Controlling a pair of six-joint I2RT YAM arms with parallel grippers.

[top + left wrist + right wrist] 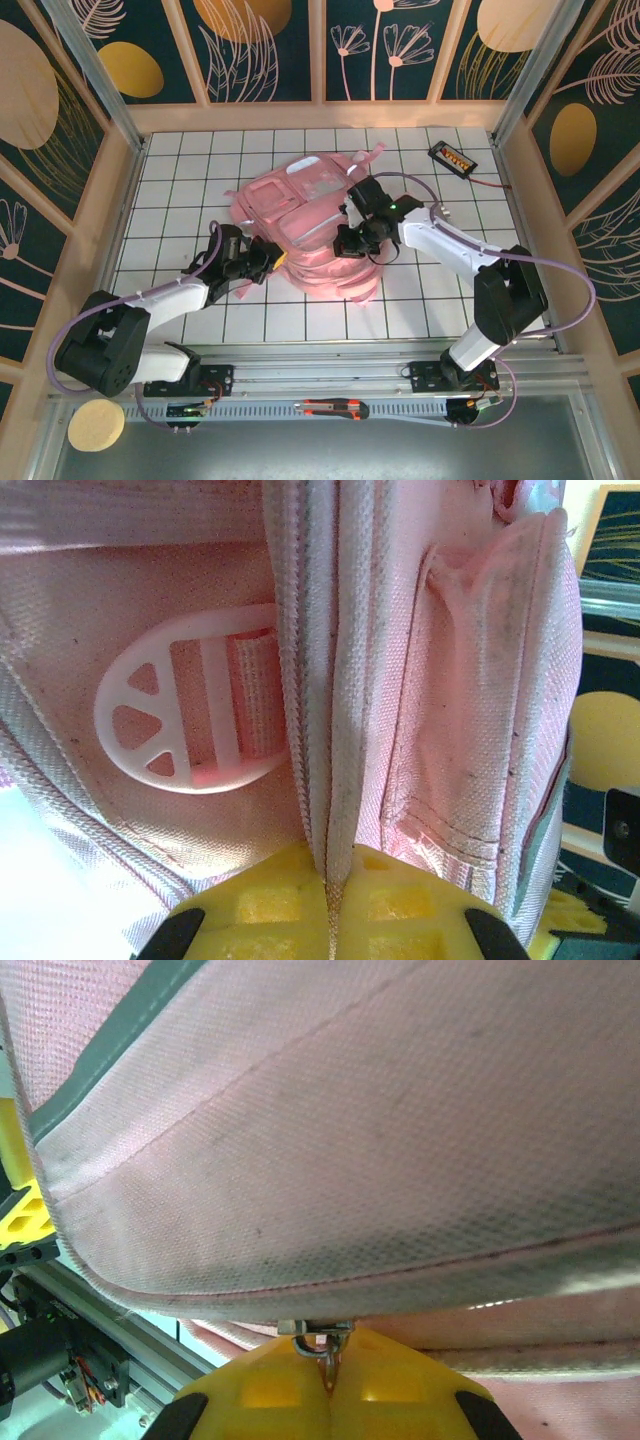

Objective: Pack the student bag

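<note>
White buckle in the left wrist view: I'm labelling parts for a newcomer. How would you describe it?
On the pink student bag, look left of the zipper seam that the left gripper pinches. There lies the white buckle. It is the one half-round plastic piece, with triangular cut-outs and pink webbing threaded through.

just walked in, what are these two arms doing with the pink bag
Both arms are gripping the pink backpack, which lies in the middle of the tiled table. The left gripper is shut on a ridge of the bag's fabric, next to a white plastic buckle. The right gripper is shut on a small metal zipper pull under the bag's edge. Nothing here shows whether the bag is open.
</note>
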